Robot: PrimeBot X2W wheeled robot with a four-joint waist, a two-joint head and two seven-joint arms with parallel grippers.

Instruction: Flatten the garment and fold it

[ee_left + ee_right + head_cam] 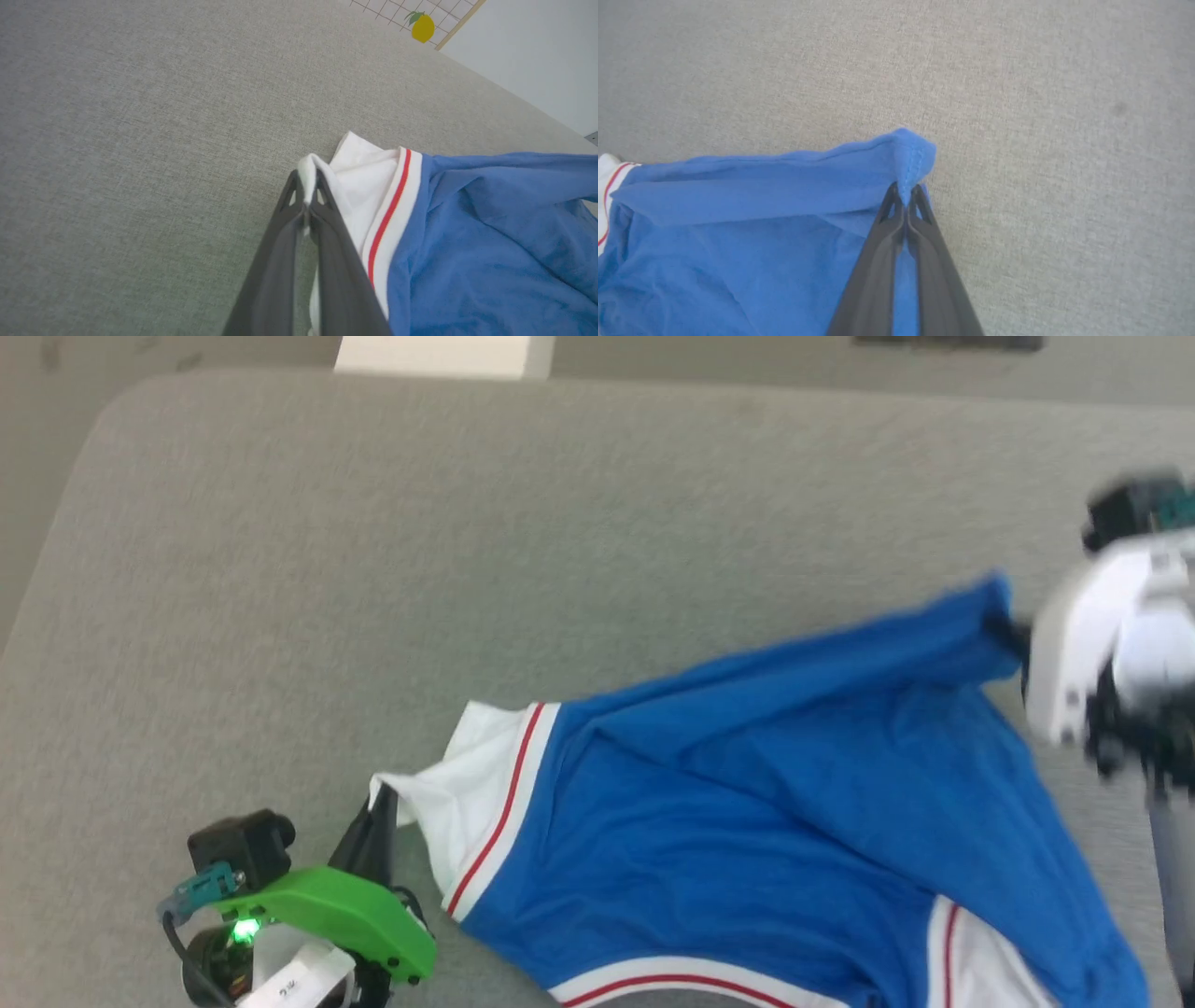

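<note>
Grey woven cloth covers the surface, where a rumpled royal-blue sports jersey with white, red-striped sleeves lies toward the right. The left pincer is clamped on a white sleeve edge, the right pincer on a blue hem corner.

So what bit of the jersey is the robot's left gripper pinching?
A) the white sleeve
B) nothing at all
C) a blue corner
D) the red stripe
A: the left gripper is shut on the edge of the white sleeve of the jersey. The right gripper is the one pinching a blue corner.
</note>
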